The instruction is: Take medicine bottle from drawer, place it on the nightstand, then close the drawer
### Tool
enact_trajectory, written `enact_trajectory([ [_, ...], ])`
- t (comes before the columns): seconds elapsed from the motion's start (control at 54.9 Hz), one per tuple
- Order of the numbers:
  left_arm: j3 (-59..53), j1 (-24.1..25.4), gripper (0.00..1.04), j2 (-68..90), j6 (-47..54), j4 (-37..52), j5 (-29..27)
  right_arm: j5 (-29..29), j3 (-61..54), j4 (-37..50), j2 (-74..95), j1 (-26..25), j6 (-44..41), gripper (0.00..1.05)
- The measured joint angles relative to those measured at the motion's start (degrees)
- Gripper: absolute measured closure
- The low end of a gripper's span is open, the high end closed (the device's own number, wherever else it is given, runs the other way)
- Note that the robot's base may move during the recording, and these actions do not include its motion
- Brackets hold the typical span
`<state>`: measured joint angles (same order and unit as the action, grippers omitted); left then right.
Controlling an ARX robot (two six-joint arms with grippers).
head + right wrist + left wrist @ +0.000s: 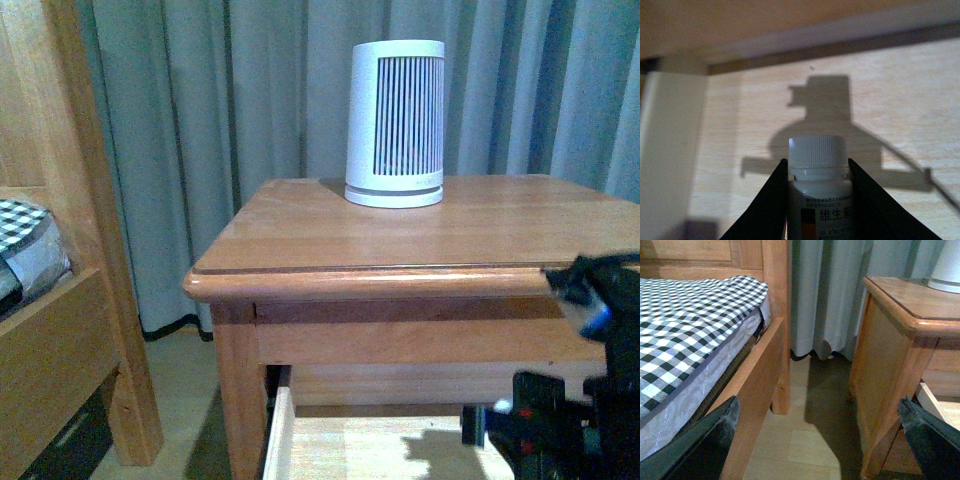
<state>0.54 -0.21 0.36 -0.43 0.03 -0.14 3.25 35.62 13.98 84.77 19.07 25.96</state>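
Note:
My right gripper [818,167] is shut on the medicine bottle [818,200], a white bottle with a ribbed cap and a printed label, held between both dark fingers [771,205]. It hangs over the pale floor [890,110] of the open drawer and throws a shadow on it. In the front view the right gripper [560,425] is dark at the lower right, over the open drawer [280,430] under the nightstand [400,240]; the bottle is hidden there. My left gripper [817,440] is open and empty, raised to about the height of the nightstand top, facing the gap between the bed and the nightstand [900,365].
A large white device with dark slats [395,125] stands at the back of the nightstand top. A wooden bed frame [70,250] with a checked mattress [690,330] stands to the left. Grey curtains [250,100] hang behind.

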Motion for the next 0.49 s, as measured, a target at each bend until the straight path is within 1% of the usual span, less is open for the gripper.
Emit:
enact_trajectory([
  [0.091, 0.0, 0.0, 0.07, 0.0, 0.0, 0.0, 0.0, -2.4, 3.0, -4.4, -5.6, 0.4, -0.9, 0.74],
  [0.146, 0.0, 0.0, 0.07, 0.0, 0.0, 0.0, 0.0, -4.1, 8.3, -7.5, -9.1, 0.3, -2.6, 0.74],
  [0.237, 0.0, 0.0, 0.07, 0.0, 0.0, 0.0, 0.0, -5.5, 15.8, -8.8, -9.8, -0.3, -4.8, 0.74],
  [0.364, 0.0, 0.0, 0.07, 0.0, 0.0, 0.0, 0.0, -4.9, 25.4, -8.5, -6.4, -2.5, -8.1, 0.75],
  [0.492, 0.0, 0.0, 0.07, 0.0, 0.0, 0.0, 0.0, -3.8, 34.6, -8.8, 1.6, -5.5, -12.4, 0.75],
])
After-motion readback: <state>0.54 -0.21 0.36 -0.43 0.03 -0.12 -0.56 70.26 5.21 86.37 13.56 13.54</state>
